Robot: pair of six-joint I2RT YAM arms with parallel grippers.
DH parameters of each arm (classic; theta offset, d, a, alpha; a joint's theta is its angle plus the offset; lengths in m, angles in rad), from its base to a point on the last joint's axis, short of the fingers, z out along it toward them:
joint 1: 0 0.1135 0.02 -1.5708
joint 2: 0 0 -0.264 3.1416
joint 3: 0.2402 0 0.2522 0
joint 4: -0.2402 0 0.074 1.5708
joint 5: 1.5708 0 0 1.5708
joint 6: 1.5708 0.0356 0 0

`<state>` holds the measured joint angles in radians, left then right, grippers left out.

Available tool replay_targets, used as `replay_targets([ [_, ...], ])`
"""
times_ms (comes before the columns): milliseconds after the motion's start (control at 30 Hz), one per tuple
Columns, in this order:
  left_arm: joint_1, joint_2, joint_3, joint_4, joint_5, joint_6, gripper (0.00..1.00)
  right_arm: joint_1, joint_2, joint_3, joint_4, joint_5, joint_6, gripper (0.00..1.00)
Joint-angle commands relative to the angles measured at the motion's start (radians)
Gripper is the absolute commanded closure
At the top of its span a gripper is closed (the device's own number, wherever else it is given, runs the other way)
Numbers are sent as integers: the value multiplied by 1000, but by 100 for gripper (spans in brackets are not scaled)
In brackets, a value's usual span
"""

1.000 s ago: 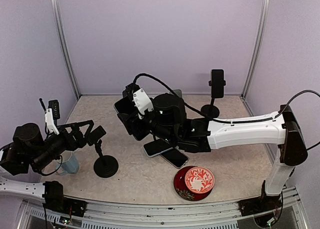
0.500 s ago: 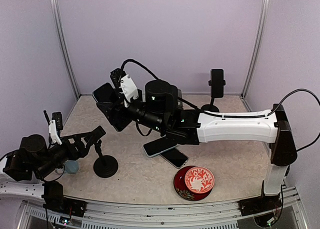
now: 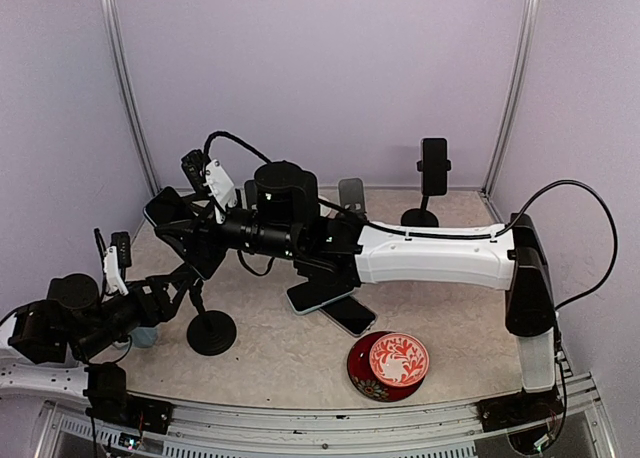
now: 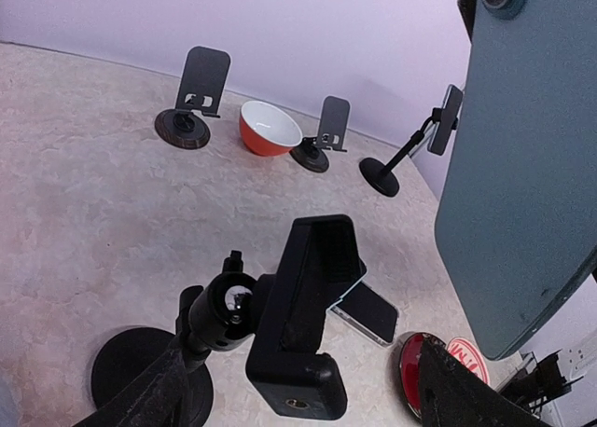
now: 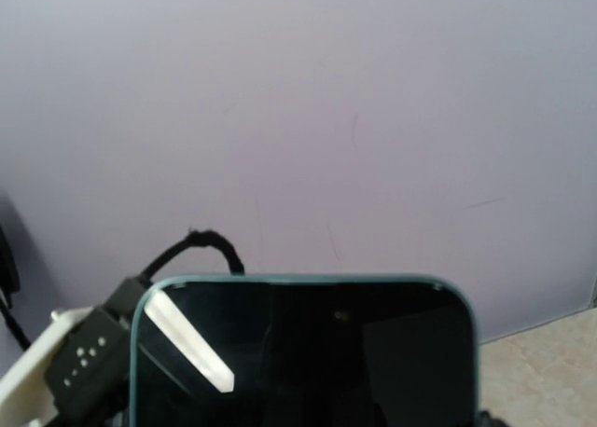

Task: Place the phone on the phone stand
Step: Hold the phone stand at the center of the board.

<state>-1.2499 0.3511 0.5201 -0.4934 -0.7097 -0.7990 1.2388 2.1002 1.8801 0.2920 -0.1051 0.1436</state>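
Observation:
In the top view my right gripper (image 3: pixel 193 234) has reached far to the left and is shut on the phone (image 3: pixel 163 206), holding it raised above the table. The phone has a teal back (image 4: pixel 522 166) and a black screen (image 5: pixel 303 352), which hides the right fingers in the right wrist view. The black phone stand (image 4: pixel 303 315) has a round base (image 3: pixel 212 332) and an empty clamp. It stands below and slightly right of the phone. My left gripper (image 4: pixel 303 385) is open, with one finger (image 4: pixel 154 394) by the stem and the other on the clamp's far side.
Two phones (image 3: pixel 320 296) (image 3: pixel 350 316) lie mid-table beside a red patterned dish (image 3: pixel 390 361). At the back are a tall stand holding a phone (image 3: pixel 434 168), two small stands (image 4: pixel 201 77) (image 4: pixel 328 129) and a red bowl (image 4: pixel 269 129). A blue cup (image 3: pixel 140 334) sits under my left arm.
My right arm has swung left, carrying the phone from mid-table to above the stand. My left arm has dropped back and lower, and its fingers have narrowed a little around the stand.

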Motion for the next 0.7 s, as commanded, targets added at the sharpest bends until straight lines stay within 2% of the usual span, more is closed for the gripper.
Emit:
replay_targets([
  [0,9,-121,-8,2,29,-17,20,-10,-33,8,50,4,19,46],
  [67,8,-109,-12,5,29,-19,22,-10,-49,-18,58,14,17,46],
  [233,8,-108,-19,26,31,-9,35,-10,-86,-85,83,19,16,46],
  [467,9,-98,-20,45,30,7,62,-10,-118,-133,101,15,23,46],
  [533,9,-90,-23,61,34,12,59,-10,-127,-144,103,10,25,46],
  [667,10,-63,-29,113,57,53,68,-10,-141,-151,105,-15,29,46],
])
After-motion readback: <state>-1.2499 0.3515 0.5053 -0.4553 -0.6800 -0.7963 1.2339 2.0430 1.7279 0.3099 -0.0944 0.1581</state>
